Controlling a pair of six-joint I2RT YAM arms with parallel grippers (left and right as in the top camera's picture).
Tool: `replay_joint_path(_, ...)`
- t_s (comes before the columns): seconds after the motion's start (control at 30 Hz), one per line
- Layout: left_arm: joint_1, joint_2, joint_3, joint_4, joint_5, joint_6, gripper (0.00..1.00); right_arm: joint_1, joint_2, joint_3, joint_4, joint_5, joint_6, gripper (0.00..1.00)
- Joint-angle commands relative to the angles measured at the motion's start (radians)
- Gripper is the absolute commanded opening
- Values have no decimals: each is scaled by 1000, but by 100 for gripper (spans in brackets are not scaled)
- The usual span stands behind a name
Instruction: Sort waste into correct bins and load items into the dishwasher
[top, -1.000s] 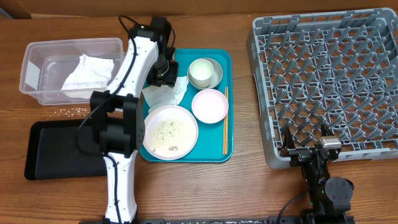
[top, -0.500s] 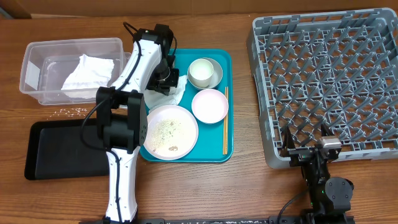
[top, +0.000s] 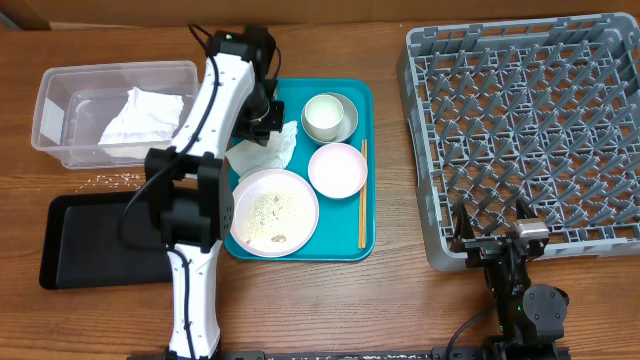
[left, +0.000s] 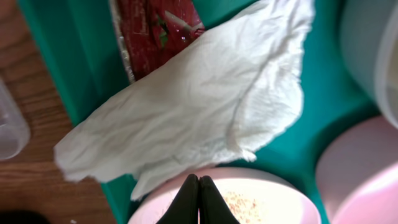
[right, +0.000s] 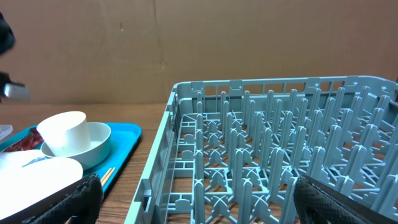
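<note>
Left pincer (left: 198, 200) over napkin (left: 205, 93) on tray (left: 68, 50); my arm hides it overhead.
I see tips pressed together, nothing visible between them. Napkin covers part of red wrapper (left: 155, 25); plate (left: 249, 193) cut off. Right pincer (right: 199, 205) spread wide by rack (right: 280, 143).

A teal serving tray (top: 340, 228) lies on the wooden table (top: 400, 300), with a brown cardboard wall (right: 186, 43) behind.
</note>
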Motion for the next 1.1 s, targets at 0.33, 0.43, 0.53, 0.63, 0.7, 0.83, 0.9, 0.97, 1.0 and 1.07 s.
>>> replay_joint_path(0.33,-6,-142,-2,40,-71,-8,63,-5,-10,-10,6,-4,0,100)
replay_joint_path(0.43,-6,-129,-50,71,-65,-9,64,-5,-10,-10,6,-4,0,100)
replay_joint_path(0.53,-7,-104,-110,123,-66,-14,64,-5,-10,-10,6,-4,0,100)
replay_joint_path(0.63,-7,-81,-163,166,-66,-37,62,-5,-10,-10,6,-4,0,100)
replay_joint_path(0.7,-7,-64,-184,182,-66,-50,60,-5,-10,-10,6,-4,0,100)
replay_joint_path(0.83,-7,-21,-210,219,-66,-62,55,-5,-10,-10,6,-4,0,100)
replay_joint_path(0.9,-7,-8,-213,222,-65,-63,50,-5,-10,-10,6,-4,0,100)
replay_joint_path(0.97,-7,-2,-214,223,-65,-63,50,-5,-10,-10,6,-4,0,100)
replay_joint_path(1.0,-7,-2,-214,224,-65,-63,50,-5,-10,-10,6,-4,0,100)
replay_joint_path(1.07,-7,-2,-215,233,-65,-64,49,-5,-10,-10,6,-4,0,100)
